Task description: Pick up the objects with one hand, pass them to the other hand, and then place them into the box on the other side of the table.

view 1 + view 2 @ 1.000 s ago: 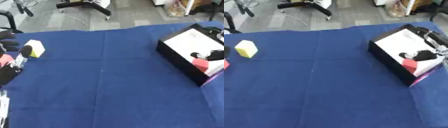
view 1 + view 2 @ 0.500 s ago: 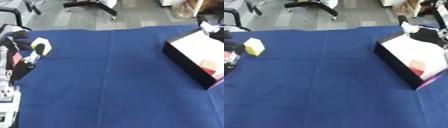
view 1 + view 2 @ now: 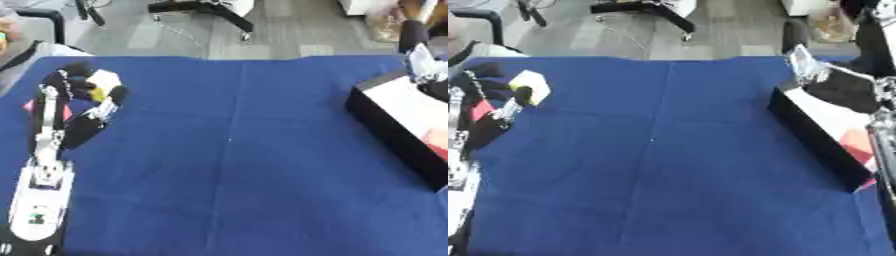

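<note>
Blue-clothed table (image 3: 262, 175), left hand (image 3: 87, 97) near the yellow block (image 3: 103, 82) at the far-left edge, presumably going for a block to pass toward the box (image 3: 815, 135); right hand's (image 3: 846, 92) fingers, can't tell.

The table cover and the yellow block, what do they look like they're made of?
The table cover looks like woven cloth, matte blue: fold creases cross it and it shows no shine. The yellow block by the left hand looks like soft foam or sponge, pale and matte with rounded edges, though painted wood or plastic can't be ruled out.
</note>
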`<state>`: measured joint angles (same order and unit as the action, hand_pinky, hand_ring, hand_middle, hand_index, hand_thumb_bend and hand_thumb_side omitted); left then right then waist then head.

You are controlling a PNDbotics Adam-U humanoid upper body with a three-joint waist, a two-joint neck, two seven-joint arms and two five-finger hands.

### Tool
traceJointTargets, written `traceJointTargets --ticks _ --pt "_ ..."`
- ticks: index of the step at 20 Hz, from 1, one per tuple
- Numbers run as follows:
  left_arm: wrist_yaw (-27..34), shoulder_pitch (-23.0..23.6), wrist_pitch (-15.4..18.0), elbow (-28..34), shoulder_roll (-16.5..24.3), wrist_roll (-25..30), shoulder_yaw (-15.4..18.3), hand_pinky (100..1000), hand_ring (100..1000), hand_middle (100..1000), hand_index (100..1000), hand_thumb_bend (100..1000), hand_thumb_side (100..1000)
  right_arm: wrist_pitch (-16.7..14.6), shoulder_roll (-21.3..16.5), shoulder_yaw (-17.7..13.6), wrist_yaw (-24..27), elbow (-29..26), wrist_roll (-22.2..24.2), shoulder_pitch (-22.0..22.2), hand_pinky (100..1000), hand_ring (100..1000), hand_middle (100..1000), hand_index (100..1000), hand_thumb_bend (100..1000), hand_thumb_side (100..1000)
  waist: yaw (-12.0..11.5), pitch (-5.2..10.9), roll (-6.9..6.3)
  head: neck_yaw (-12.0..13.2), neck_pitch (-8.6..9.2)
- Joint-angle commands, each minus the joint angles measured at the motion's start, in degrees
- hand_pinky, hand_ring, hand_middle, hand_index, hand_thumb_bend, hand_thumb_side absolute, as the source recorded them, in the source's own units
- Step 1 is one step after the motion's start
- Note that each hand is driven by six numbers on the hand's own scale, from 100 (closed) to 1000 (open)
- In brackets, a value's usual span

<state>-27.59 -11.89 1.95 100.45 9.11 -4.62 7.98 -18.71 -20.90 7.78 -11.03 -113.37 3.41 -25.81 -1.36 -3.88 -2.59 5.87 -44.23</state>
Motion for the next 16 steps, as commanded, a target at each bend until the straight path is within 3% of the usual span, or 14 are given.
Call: traceJointTargets --ticks 1,9,13,16 --pt "-3.0 -1.7 -0.4 -0.4 4.2 0.3 0.8 607 621 672 800 657 554 -1.7 -1.1 1.4 2.0 -1.2 2.0 -1.3 795 837 880 915 131 318 0.1 -0.06 -0.11 0.6 0.12" --pt "-10.8 -5.6 -1.4 -8.7 16.9 3.0 2.6 656 658 704 832 592 526 -2.1 -1.8 2.2 3.6 -1.2 5.1 -1.3 795 831 879 916 108 325 0.3 -0.07 -0.65 0.5 0.12" --pt "-14.6 -8.3 -1.6 -17.5 25.3 6.7 1.8 698 674 709 833 543 507 -2.1 -1.9 2.2 3.9 -1.2 5.7 -1.2 794 830 878 915 100 327 0.5 0.03 -0.98 0.6 0.12" --pt "-14.9 -11.4 -0.7 -26.6 30.9 13.4 0.5 714 685 717 839 530 490 -1.9 -1.9 2.2 4.1 -1.2 6.1 -1.1 793 828 878 915 100 325 0.8 0.19 -1.24 0.6 0.12"
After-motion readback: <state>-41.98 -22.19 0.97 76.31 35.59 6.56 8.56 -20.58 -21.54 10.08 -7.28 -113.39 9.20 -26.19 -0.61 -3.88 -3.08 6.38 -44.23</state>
